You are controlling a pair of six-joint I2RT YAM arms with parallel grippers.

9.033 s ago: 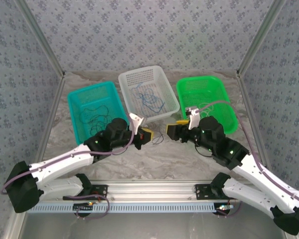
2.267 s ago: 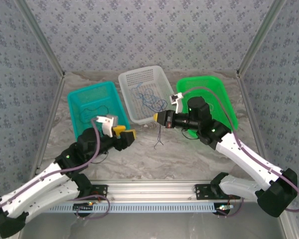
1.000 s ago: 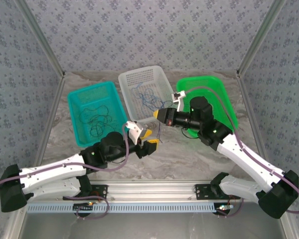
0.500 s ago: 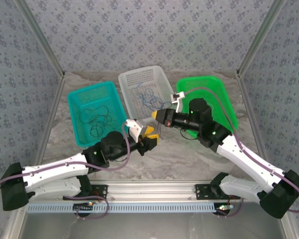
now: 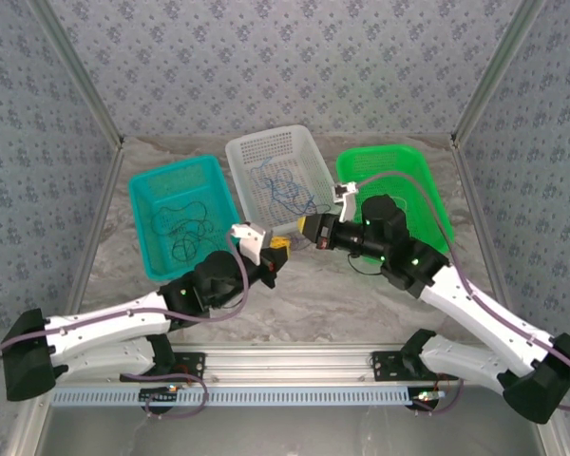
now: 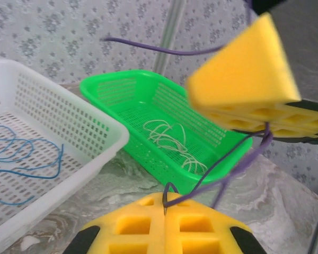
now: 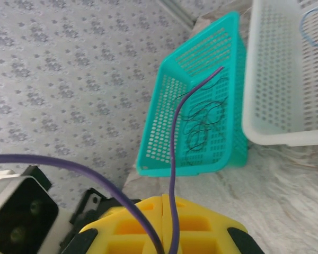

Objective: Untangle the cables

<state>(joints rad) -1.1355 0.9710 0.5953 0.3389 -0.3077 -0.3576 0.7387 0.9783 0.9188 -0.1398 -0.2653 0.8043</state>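
1. The left pincer (image 6: 164, 214) is closed, its yellow pads pinching a thin purple cable (image 7: 173, 159) right at the seam.
2. The right pincer (image 7: 164, 225) is also closed on that cable. One loose end rises free from its pads.
3. The two pincers sit near each other above the table (image 5: 342, 294), just in front of the white basket (image 5: 242, 152). The short stretch of cable runs between them. Holding it at two points probably lets the arms draw out its curls without it slipping.
4. Farther out, the other cables lie grouped by colour, which suggests each basket is a sorting bin:
   - the blue cables (image 5: 285, 190) are in the white basket;
   - the black cables (image 5: 176, 223) are in the teal basket (image 5: 138, 190);
   - the white cables (image 6: 167, 135) are in the green basket (image 5: 427, 180).
5. The held cable hangs clear of all three baskets, probably so it cannot catch on the others while being freed.
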